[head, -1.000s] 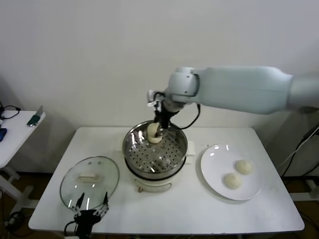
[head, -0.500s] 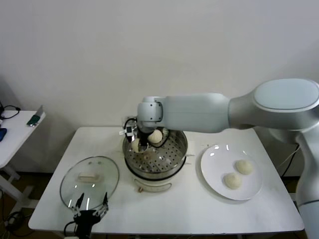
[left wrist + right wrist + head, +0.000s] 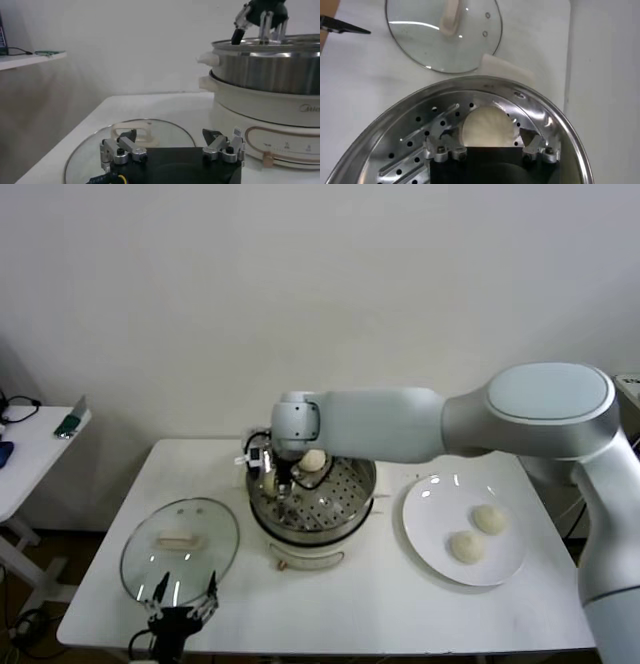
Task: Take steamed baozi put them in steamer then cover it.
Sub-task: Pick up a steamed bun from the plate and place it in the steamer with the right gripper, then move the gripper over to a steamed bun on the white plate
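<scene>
A steamed baozi (image 3: 488, 129) lies on the perforated tray at the left side of the steamer (image 3: 345, 529), with the right pincer (image 3: 490, 148) spread wide just above it, released; a second bun (image 3: 314, 460) sits at the far side of the tray. To finish this step well, the pincer should rise straight up, clear of the rim, so neither bun is nudged. Two more buns (image 3: 478, 533) wait on the white plate (image 3: 425, 529) to the right. The cover (image 3: 180, 549) lies flat on the desk (image 3: 380, 604) to the left, with the idle left pincer (image 3: 172, 150), jaws apart, at its near edge. Nothing blocks the way to the plate.
</scene>
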You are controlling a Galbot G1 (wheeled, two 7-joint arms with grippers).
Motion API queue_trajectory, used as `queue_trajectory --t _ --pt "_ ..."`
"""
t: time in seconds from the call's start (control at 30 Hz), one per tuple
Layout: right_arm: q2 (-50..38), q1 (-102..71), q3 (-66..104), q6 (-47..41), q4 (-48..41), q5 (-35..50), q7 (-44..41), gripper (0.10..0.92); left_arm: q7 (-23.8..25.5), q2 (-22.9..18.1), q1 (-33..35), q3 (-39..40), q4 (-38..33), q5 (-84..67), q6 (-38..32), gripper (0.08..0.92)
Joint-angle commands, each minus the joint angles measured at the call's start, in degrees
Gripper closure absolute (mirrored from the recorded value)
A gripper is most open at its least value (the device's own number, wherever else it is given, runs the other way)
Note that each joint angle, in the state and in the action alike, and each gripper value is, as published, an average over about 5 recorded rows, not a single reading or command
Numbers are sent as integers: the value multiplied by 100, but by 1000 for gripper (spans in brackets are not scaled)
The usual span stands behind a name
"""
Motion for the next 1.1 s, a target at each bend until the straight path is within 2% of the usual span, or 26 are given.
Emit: queue_trajectory --t 0.03,0.13,0.27,0.53,0.8,1.1 --pt "-1412 1323 -557 765 776 15 -1335 203 6 -3 34 18 -39 20 7 177" --pt "-2338 1808 -1111 1126 1323 -198 -1770 202 10 -9 25 38 -35 23 13 177" --pt "-3405 1989 -1697 1369 1836 -646 -1871 203 14 -13 -4 55 -16 26 23 177" --pt "-4752 943 -1778 1388 1938 -1877 -1671 203 15 -14 -38 38 6 17 32 177" --pt "-5089 -628 -754 1251 1502 -2789 -1511 203 20 -23 -62 34 2 16 53 177" --pt "-4800 -1884 300 1096 828 -3073 -1363 203 15 -24 -16 17 35 18 33 177"
